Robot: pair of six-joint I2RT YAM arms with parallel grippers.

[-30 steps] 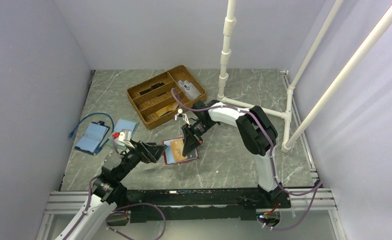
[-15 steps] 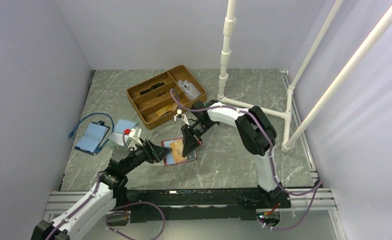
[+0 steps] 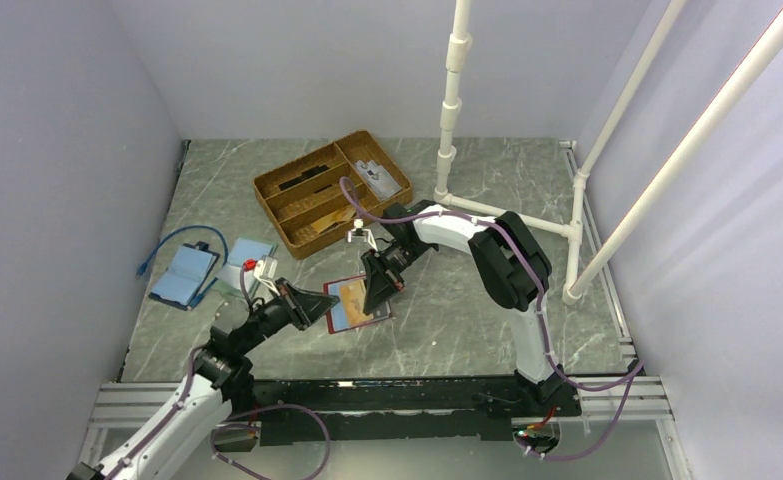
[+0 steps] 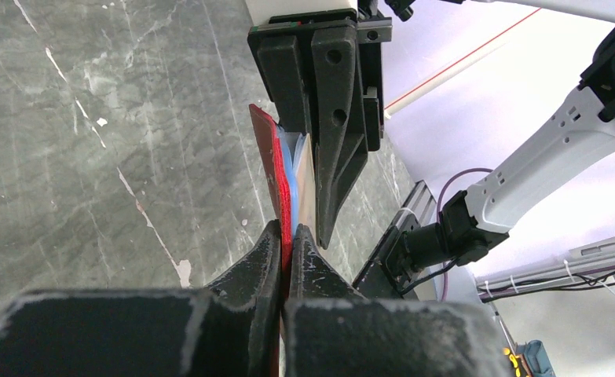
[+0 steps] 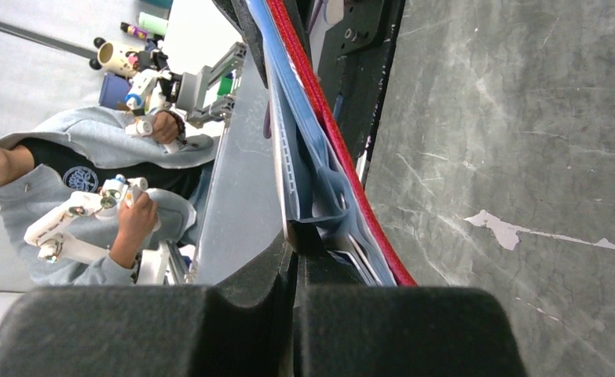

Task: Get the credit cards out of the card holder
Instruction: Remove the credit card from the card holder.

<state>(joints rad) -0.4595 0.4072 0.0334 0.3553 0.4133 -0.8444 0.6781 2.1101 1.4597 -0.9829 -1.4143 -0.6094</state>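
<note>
Left gripper is clenched on the near edge of the red card holder, pinching only the outer cover so the pockets are not pressed shut. Right gripper is clenched too, at the opposite edge. It grips the inner layers rather than the red cover, and I judge the gold-tan card is among them. I hold it this way so one arm anchors the holder while the other can draw a card out along its length.

From above, the card holder sits between my two grippers near the middle of the table, with the gold-tan card face up and the left gripper and right gripper at its two ends. That view does not show which layer each one has. The left wrist view shows the holder edge-on: red cover, pale blue lining, then the tan card, which fan apart toward the right fingers. The right wrist view shows the blue lining buckled just above my fingertips, with the red cover running outside them. I cannot tell whether the holder touches the table.
</note>
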